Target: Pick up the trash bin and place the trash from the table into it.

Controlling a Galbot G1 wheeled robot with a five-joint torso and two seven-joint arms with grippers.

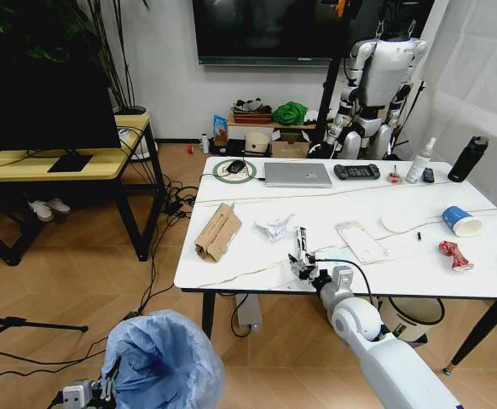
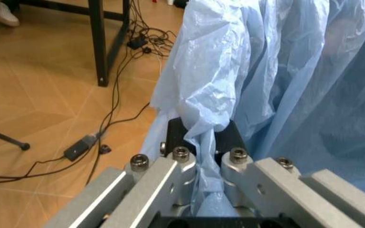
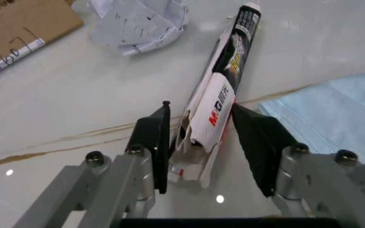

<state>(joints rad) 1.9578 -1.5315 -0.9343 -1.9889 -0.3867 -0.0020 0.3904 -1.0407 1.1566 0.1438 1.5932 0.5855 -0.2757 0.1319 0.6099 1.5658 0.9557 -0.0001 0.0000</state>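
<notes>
The trash bin (image 1: 164,362), lined with a puffy light-blue bag (image 2: 277,71), hangs low at my left above the floor. My left gripper (image 1: 101,390) is shut on its bagged rim, the black pads (image 2: 177,135) pinching a fold. On the marble table (image 1: 257,260) lies trash: a torn cardboard box (image 1: 218,232), crumpled paper (image 1: 275,227), a clear pack (image 1: 361,240), a blue cup (image 1: 461,221) and a crushed red can (image 1: 454,255). My right gripper (image 1: 302,261) is down at the table, open, its jaws either side of a long white-and-black wrapper (image 3: 219,97) that lies flat.
A silver laptop (image 1: 297,174), a controller (image 1: 356,171), a white bottle (image 1: 419,162) and a black bottle (image 1: 468,159) line the table's far edge. A wooden desk (image 1: 52,164) stands at left, cables (image 1: 158,247) trail on the floor, and a cream bucket (image 1: 414,317) sits under the table.
</notes>
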